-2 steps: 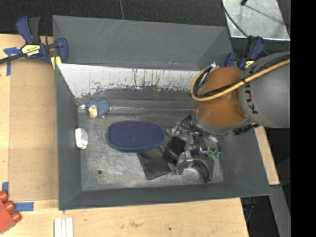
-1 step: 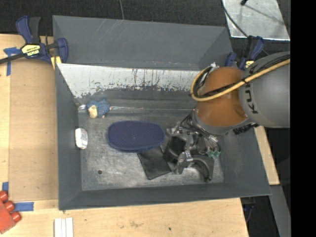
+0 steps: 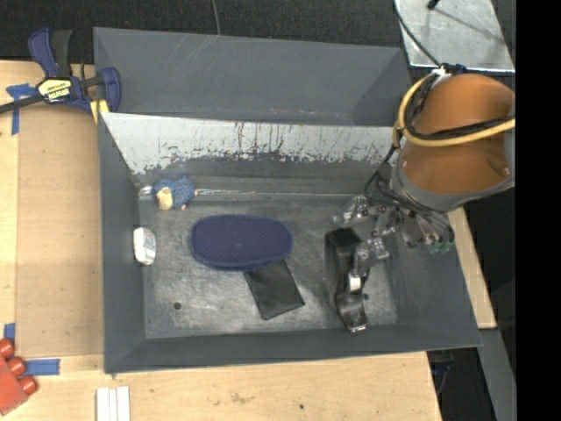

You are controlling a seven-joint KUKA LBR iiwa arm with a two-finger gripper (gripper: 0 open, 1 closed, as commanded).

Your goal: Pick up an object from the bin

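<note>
My gripper [image 3: 372, 231] hangs low at the right side of the bin, under the orange wrist cover. Directly below and in front of it lies a long black tool [image 3: 347, 279] with a white patch and a metal tip pointing to the bin's front wall. The gripper's lower end overlaps the tool's upper part; whether they touch I cannot tell. Left of the tool a dark grey flat rectangle [image 3: 276, 289] lies tilted on the floor. Its upper end is tucked under a dark blue oval pad [image 3: 241, 241].
A small blue and yellowish thing [image 3: 172, 194] sits near the back left corner. A little silvery-white object [image 3: 145, 246] lies by the left wall. The arm and its cables come in over the right rim.
</note>
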